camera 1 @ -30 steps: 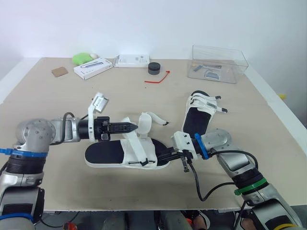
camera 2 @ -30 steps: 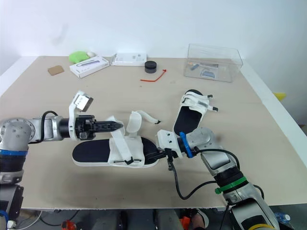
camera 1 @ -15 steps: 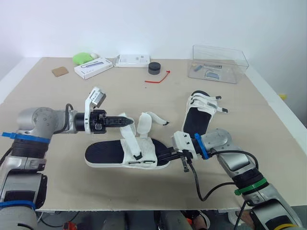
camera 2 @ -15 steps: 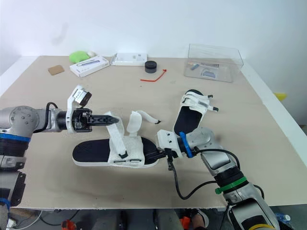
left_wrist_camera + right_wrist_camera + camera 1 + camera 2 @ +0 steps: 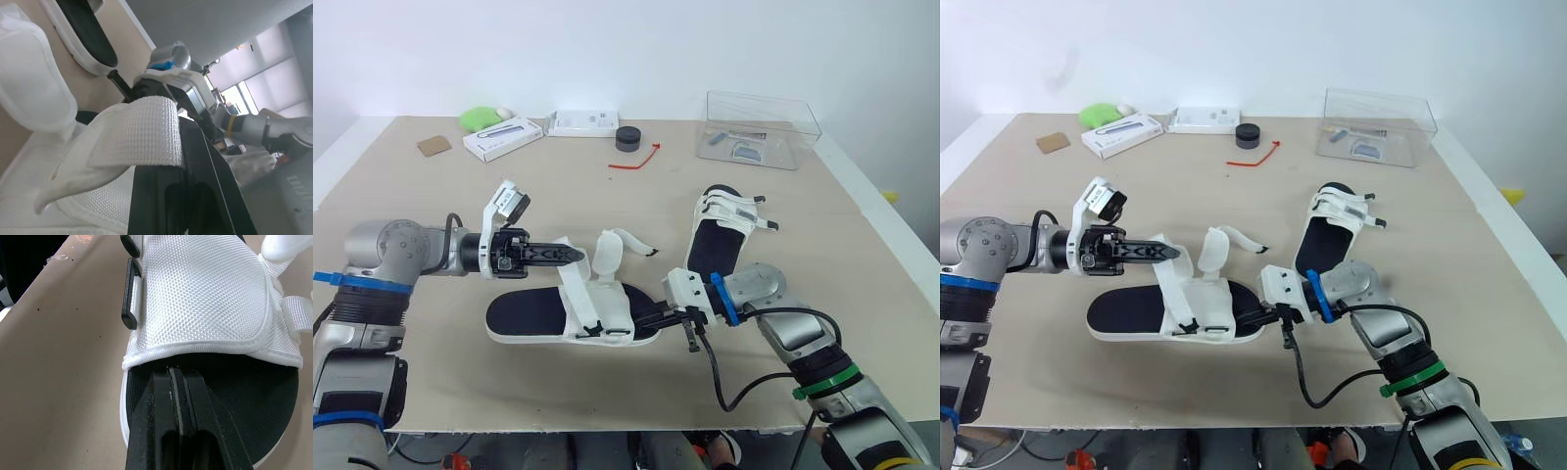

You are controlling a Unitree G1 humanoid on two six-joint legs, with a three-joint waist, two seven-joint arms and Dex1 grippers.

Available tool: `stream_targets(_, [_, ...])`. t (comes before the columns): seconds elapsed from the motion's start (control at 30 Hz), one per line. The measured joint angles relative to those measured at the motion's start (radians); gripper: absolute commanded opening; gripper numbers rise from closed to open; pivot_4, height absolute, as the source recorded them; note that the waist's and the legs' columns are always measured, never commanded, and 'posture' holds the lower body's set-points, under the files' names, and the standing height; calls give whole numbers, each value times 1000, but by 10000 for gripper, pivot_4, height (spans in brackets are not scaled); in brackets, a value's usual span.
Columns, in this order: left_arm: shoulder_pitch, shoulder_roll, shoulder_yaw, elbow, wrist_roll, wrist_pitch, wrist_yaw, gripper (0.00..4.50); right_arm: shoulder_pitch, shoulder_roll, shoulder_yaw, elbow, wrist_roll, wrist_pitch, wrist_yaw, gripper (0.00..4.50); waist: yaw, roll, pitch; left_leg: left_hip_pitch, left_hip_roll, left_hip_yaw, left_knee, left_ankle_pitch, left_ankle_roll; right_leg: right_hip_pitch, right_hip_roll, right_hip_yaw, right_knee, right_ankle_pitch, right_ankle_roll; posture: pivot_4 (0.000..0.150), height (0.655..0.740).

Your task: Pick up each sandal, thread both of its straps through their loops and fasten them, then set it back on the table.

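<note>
the near sandal point(image 5: 524, 315) lies flat on the table point(image 5: 440, 206), its toe end pressed down by the right gripper point(image 5: 653, 318), apparently to anchor it, while the left gripper point(image 5: 570, 255) pinches one strap point(image 5: 576, 286) taut, seemingly to aim it at a loop point(image 5: 129, 298).

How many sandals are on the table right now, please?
2. One black-soled, white-strapped sandal lies front-centre, between the left tool and right tool; the second sandal lies farther back, to the right.
</note>
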Motion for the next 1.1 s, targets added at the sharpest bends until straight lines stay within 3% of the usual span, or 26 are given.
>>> stream_targets(0.47, [-11,-17,3,81,92,-37,-5,180,3,-1,0,-4,0,0,1,0,0,0,0,0,0,0,0,0,0,0,0,0,0,0,0,1500,7400])
stream_targets(1.1, [-11,-33,-75,30,196,-125,-69,180,5,-3,0,-7,-1,-2,-1,0,0,0,0,0,0,0,0,0,1,0,0,0,0,0,0,1500,7400])
